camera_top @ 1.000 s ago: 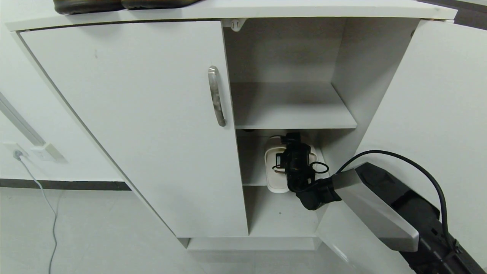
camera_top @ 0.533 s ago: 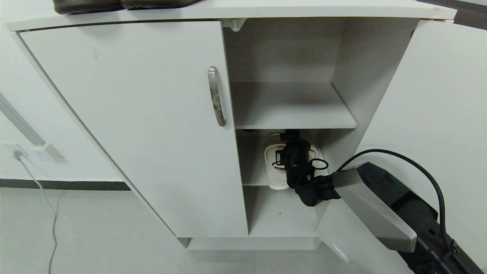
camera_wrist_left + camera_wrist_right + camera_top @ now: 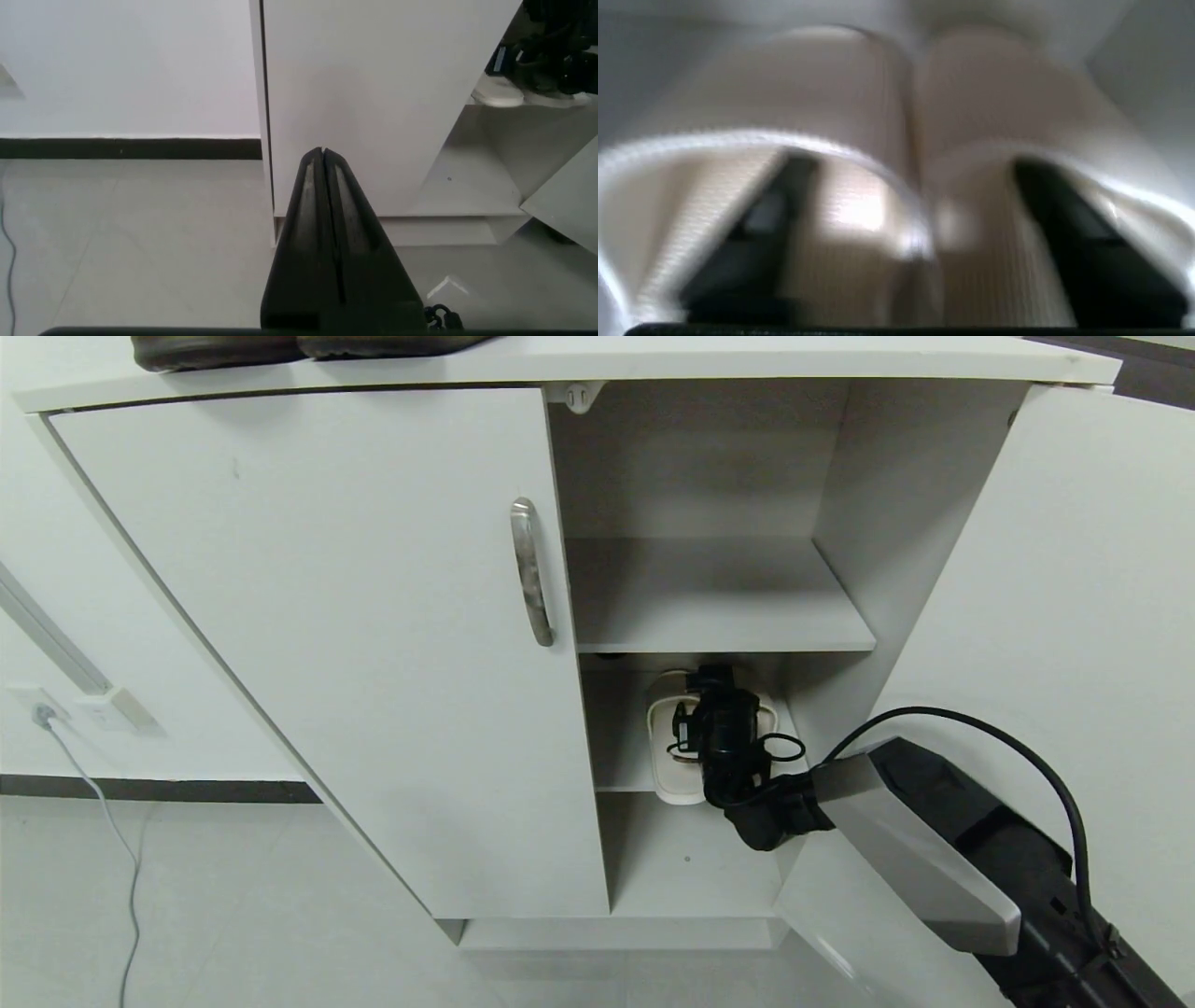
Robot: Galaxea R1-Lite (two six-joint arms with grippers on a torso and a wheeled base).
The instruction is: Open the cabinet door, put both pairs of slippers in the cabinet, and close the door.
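I see right gripper (image 3: 715,683) fingers spread apart over the cream ribbed slipper pair (image 3: 667,767) on the white wooden cabinet (image 3: 896,523) middle shelf; left gripper (image 3: 322,155) pressed together outside

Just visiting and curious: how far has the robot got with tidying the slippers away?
Done: the white cabinet's right-hand door stands open. In hand: the right gripper is at the cream ribbed slippers on the middle shelf. To do: the dark slippers on the cabinet top, then closing the door.

Cream slippers (image 3: 878,121) lie side by side, close beneath the right hand's (image 3: 910,182) spread dark fingers (image 3: 771,219).
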